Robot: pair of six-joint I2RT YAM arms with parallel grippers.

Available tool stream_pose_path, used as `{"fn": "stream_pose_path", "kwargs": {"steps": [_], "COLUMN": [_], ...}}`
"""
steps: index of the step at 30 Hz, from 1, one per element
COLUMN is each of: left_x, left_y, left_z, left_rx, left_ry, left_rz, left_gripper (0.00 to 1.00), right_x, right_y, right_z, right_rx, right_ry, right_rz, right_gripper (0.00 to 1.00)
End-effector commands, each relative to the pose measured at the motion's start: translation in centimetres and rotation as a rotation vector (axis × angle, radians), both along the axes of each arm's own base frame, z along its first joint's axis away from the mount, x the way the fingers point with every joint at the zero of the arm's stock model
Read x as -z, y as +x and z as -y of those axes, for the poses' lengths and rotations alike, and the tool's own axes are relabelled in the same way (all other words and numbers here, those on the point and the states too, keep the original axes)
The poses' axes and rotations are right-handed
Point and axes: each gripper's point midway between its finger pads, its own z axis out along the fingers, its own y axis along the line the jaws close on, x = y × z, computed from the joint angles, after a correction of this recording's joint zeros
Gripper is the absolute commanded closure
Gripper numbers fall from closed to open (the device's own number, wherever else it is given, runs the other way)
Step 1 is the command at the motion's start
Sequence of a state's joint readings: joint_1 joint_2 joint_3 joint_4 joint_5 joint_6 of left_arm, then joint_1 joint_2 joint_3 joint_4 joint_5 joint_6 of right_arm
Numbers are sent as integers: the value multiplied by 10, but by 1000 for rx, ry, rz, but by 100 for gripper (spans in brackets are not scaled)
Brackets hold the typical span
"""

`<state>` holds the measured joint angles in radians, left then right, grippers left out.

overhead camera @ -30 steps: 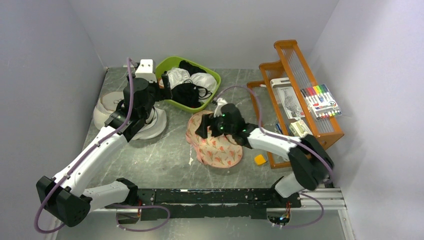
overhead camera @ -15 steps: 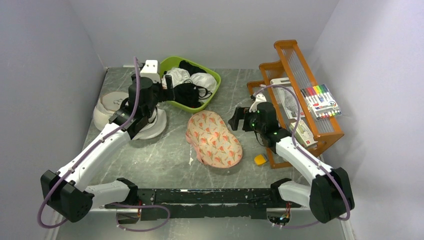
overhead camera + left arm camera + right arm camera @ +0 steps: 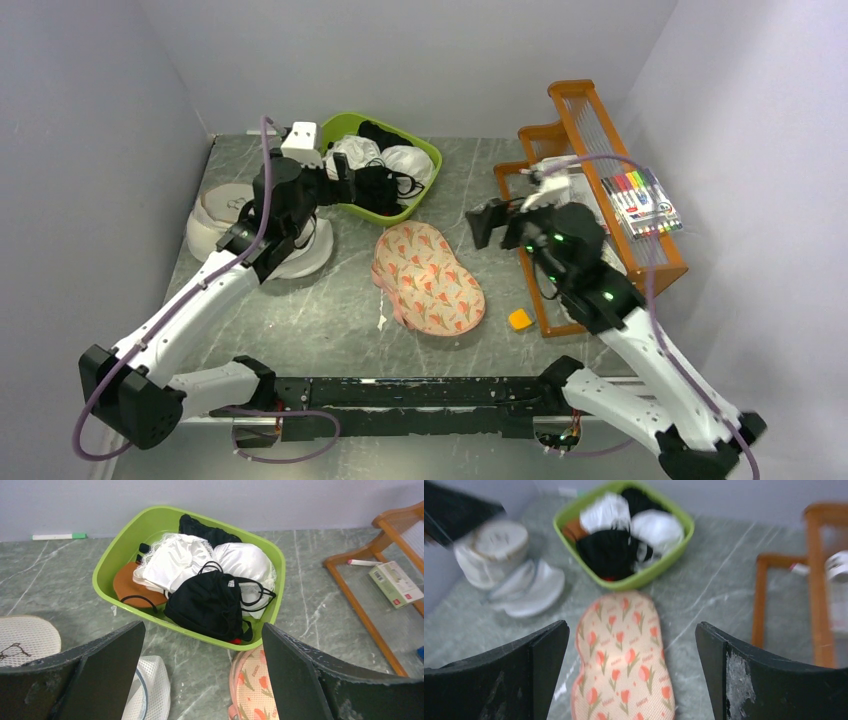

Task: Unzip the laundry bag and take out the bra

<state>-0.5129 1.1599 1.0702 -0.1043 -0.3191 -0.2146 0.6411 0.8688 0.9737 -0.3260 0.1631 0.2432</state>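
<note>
The laundry bag (image 3: 428, 278) lay flat on the tabletop (image 3: 300, 320). The black bra (image 3: 210, 605) sat in the green tub (image 3: 107, 575). The left claw (image 3: 202, 625) and right claw (image 3: 632, 624) both gaped apart, empty.

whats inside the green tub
A black bra lies on top at the near side of the green tub, with white bras, a brown piece and another black garment behind. Anything beneath them is covered.

Green tub (image 3: 125, 545), white mesh bags (image 3: 210, 212), orange wooden rack (image 3: 572, 92), perhaps a small yellow sponge (image 3: 519, 319).
</note>
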Motion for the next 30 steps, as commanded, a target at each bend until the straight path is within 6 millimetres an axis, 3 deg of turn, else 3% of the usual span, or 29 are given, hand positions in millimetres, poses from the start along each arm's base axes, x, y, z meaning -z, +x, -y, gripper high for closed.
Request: {"fn": "stream_pose_path", "kwargs": {"steps": [1,4,7,12,16,24,30], "left_x": [-41,-66,-98,-162,-201,-237,-242], "left_y": [-13,-27,-48,-99,-139,-174,-181], "left_z": [0,-9,-19,-22,-25,-60,-73], "left_rx": [50,48,51,167,269,196,151], "left_ry": [-62,-77,-137,-277,-304,-318,-298], "left_rz": [153,232,310,449,539,633,652], "left_gripper": [1,1,1,1,1,1,1], "right_x": [-71,-111,-137,-166,-174,-174,-175], "right_y": [-31,-65,-90,-123,-136,-135,-133], "right_z": [46,67,88,118,132,145,149], "right_rx": [90,68,74,107,131,190,219], "right_ry": [69,147,204,275,281,270,276], "right_rz": [185,333,430,523,563,548,526], "right_gripper": [0,0,0,0,0,0,0]}}
